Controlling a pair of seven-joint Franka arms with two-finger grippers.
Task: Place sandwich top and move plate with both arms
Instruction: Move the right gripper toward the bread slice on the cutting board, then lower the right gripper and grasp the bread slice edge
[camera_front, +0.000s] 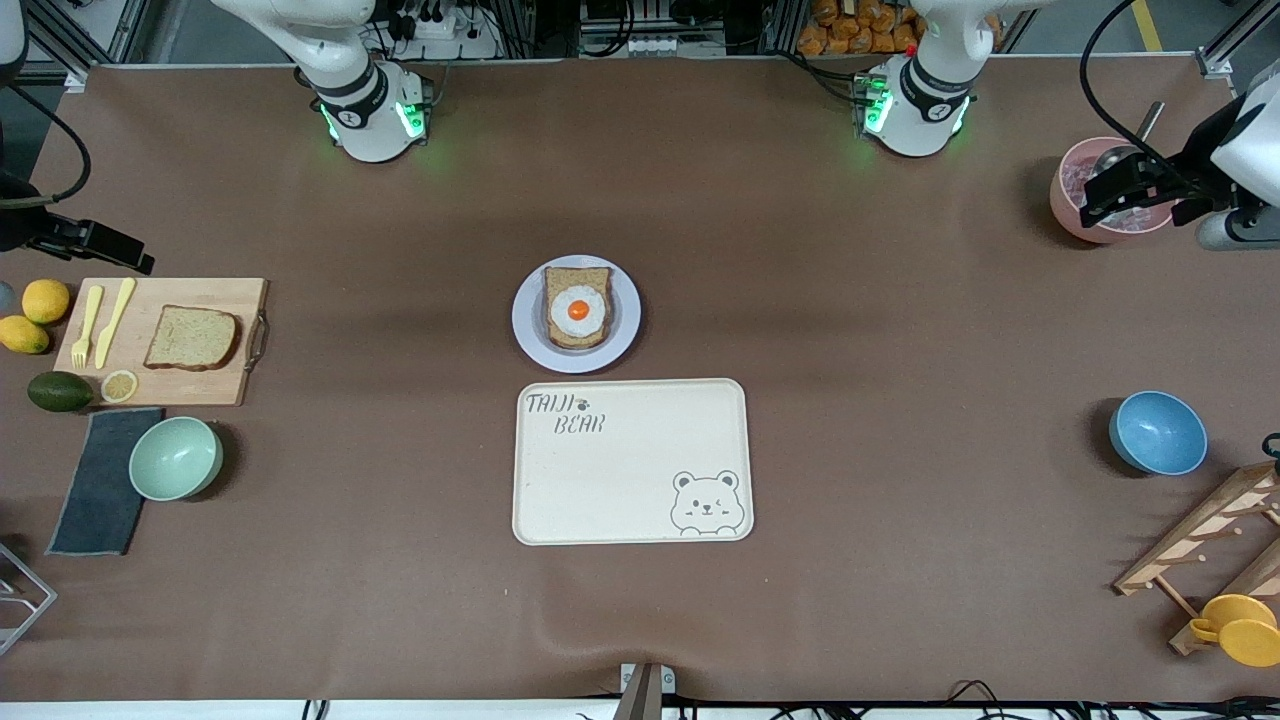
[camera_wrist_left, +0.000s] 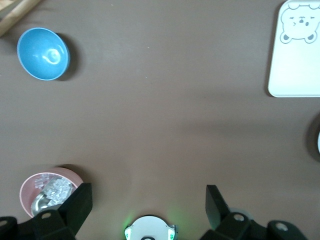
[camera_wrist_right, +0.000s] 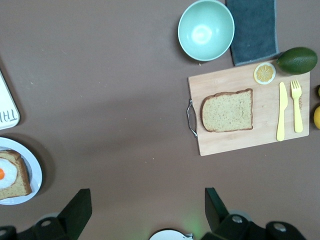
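The sandwich top (camera_front: 192, 338), a plain brown bread slice, lies on a wooden cutting board (camera_front: 215, 385) at the right arm's end of the table, and it also shows in the right wrist view (camera_wrist_right: 227, 111). The pale plate (camera_front: 527, 320) sits mid-table with an egg-topped bread slice (camera_front: 578, 308) on it; its rim (camera_wrist_right: 34, 172) shows in the right wrist view. My right gripper (camera_front: 130, 258) hangs open above the board's edge, holding nothing (camera_wrist_right: 148, 205). My left gripper (camera_front: 1105, 195) hangs open over a pink bowl, holding nothing (camera_wrist_left: 148, 205).
A cream bear tray (camera_front: 630, 460) lies just nearer the camera than the plate. A mint bowl (camera_front: 175, 458), grey cloth (camera_front: 100, 480), avocado (camera_front: 60, 391) and lemons surround the board, and yellow cutlery lies on it. A blue bowl (camera_front: 1157, 432), pink bowl (camera_front: 1068, 200) and wooden rack (camera_front: 1215, 540) stand at the left arm's end.
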